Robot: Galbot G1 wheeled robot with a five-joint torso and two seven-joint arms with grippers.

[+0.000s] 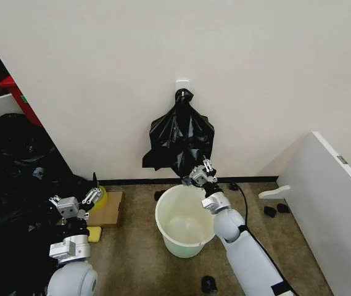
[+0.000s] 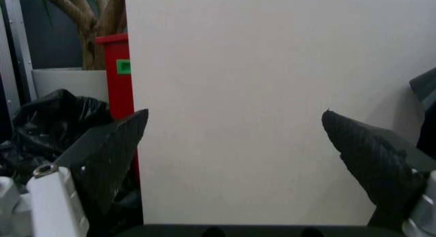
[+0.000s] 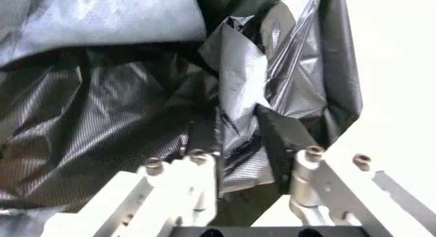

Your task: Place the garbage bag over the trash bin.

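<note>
1. The right gripper [image 3: 238, 140] has its two dark fingers [image 3: 283, 132] narrowed around a fold of the garbage bag [image 1: 179, 139], at the bag's lower edge; from the wrist view the film runs between the pads, though I cannot tell how much of it is truly pinched

2. Just above the fingers the rest of the bag hangs bunched and crumpled, its top caught on a small white wall hook [image 1: 182, 84]. I'd judge the main risk lies here: a pull from the fingers could stretch or tear the thin film at the hook instead of lifting it free

3. Just below and slightly in front of the fingers stands the trash bin [image 1: 185, 221], off-white, upright and empty, its rim close under the gripper. If the bag comes loose suddenly, it may drop in a heap into the bin or beside it instead of spreading over the rim

4. The grip takes only one fold, so the mouth of the bag is not open; one pinch point looks unlikely to spread it round the rim, and the film could slip out

5. A black cable [image 1: 244, 200] lies on the floor just beside the right arm, near enough to snag if the arm swings wide

6. Well off to the side, the left gripper [image 1: 79, 203] hovers with its fingers spread wide, holding nothing, beside a flat cardboard piece [image 1: 108, 208] and a pile of black bags [image 1: 8, 172]; too far away to help steady the bin
</note>
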